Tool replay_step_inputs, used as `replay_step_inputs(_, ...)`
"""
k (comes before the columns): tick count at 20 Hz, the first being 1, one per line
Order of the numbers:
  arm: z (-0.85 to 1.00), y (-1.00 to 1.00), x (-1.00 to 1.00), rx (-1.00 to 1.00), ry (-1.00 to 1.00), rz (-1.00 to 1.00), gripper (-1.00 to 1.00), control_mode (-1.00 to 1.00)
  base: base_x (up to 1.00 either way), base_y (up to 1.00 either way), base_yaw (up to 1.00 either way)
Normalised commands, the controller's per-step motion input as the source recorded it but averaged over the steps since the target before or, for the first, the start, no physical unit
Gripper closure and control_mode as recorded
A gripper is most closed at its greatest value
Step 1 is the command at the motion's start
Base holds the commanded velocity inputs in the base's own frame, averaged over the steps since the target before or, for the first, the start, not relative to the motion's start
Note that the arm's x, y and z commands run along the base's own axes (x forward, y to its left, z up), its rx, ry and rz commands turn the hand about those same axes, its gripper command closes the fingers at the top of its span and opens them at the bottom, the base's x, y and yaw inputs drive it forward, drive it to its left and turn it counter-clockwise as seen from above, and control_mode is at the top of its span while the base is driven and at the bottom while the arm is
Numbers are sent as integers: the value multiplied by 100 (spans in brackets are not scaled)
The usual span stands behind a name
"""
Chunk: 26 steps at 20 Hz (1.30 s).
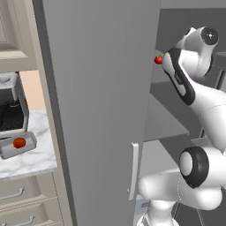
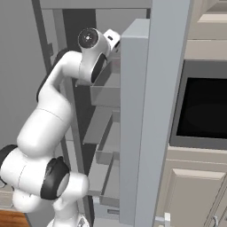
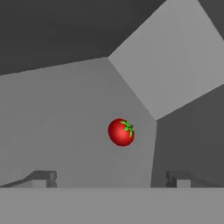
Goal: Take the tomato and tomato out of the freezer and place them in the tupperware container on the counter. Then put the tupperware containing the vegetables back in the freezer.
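A bright red tomato (image 3: 121,132) with a green stem lies on a grey shelf inside the freezer (image 1: 101,88), near its back corner. It also peeks past the open door's edge in the left base view (image 1: 158,59). My gripper (image 3: 111,179) is open, a short way in front of this tomato, with nothing between its fingertips (image 3: 43,178). The orange-red tomato (image 1: 19,142) sits in the grey tupperware container (image 1: 6,150) on the marble counter (image 1: 31,161). My arm (image 2: 53,106) reaches into the freezer at upper-shelf height.
The open freezer door, with its pale handle (image 1: 133,170), stands between the counter and the arm. A silver-black coffee machine (image 1: 11,106) stands just behind the container. Door bins (image 2: 108,88) line the inner side of the door. A dark oven (image 2: 206,106) sits in the cabinets on the right.
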Motion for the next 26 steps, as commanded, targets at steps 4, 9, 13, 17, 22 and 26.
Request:
replay_step_inputs(4, -6, -10, 36, 0, 4, 0, -100, -100, 0, 0, 0)
replay_step_inputs(9, -11, -8, 30, 0, 5, 0, -100, -100, 0, 0, 0)
replay_step_inputs(13, -4, -5, 27, 0, 5, 0, -100, -100, 0, 0, 0)
replay_step_inputs(17, -2, 0, 24, 0, 5, 0, -100, -100, 0, 0, 0)
replay_step_inputs(22, -6, 0, 28, 1, 10, 0, -100, -100, 0, 0, 0)
replay_step_inputs(26, -13, 0, 25, 2, 11, 0, -100, -100, 0, 0, 0)
